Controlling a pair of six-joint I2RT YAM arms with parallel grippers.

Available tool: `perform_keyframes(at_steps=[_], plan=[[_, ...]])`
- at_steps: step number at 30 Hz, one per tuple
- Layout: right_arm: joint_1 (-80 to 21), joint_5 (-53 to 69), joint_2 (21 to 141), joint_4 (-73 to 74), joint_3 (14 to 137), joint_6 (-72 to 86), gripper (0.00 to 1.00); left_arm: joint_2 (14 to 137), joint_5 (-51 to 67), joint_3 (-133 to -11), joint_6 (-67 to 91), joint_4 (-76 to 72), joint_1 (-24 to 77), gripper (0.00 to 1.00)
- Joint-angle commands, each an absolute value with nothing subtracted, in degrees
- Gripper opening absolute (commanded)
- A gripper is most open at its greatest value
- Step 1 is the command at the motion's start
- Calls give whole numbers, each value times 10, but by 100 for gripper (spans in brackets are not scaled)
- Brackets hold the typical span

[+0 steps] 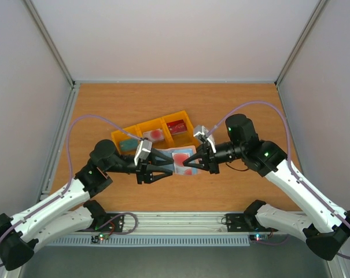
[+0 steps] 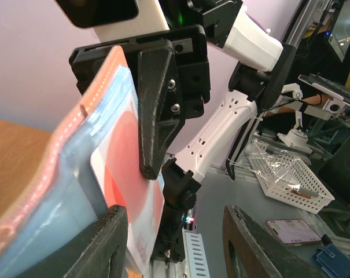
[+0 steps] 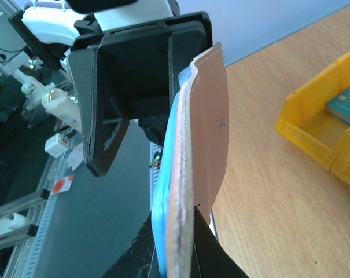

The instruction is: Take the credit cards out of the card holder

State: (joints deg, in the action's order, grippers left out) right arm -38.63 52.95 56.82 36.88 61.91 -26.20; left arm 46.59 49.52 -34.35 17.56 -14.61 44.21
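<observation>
Loss of the thin whitish-pink, red-blotched card [image 2: 125,185] onto the wooden desk [image 1: 250,191] is risked, since the flat taupe-brown bifold card holder [image 1: 183,161] is pinched aloft by the right gripper [image 1: 196,164] while the left gripper [image 2: 175,214] is spread beside that card.

Both arms reach forward and inward from their bases, so the 2 grippers face each other nearly tip to tip. The left arm [image 1: 76,185] is bent low at the elbow. The left gripper [image 2: 175,215] has its 2 fingers apart, with nothing between them. The right arm [image 1: 290,174] comes in higher, and the right gripper [image 3: 173,255] is pressed closed on the card holder [image 3: 206,127].
</observation>
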Motion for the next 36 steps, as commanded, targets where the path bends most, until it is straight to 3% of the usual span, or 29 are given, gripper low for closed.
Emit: perform_keyframes(at_steps=[1,11,13,18,19,24,28,30,36], plan=[[-401,616,559,386,648,-297,3,471,477,-360,173,-156,422,46],[-400,611,552,327,642,-269,4,480,490,-363,176,-161,433,46],[-401,585,556,301,633,-252,5,483,504,-365,156,-168,443,40],[-400,574,566,288,625,-250,5,487,500,-369,163,-174,447,13],[-400,573,567,292,625,-255,5,485,500,-369,163,-172,447,3],[-400,565,541,323,611,-279,7,468,500,-365,175,-160,440,0],[-400,545,544,342,611,-279,34,463,499,-360,189,-160,435,0],[-399,547,547,343,612,-274,40,460,497,-359,193,-159,434,0],[-398,532,534,346,608,-265,6,453,506,-352,195,-158,424,0]])
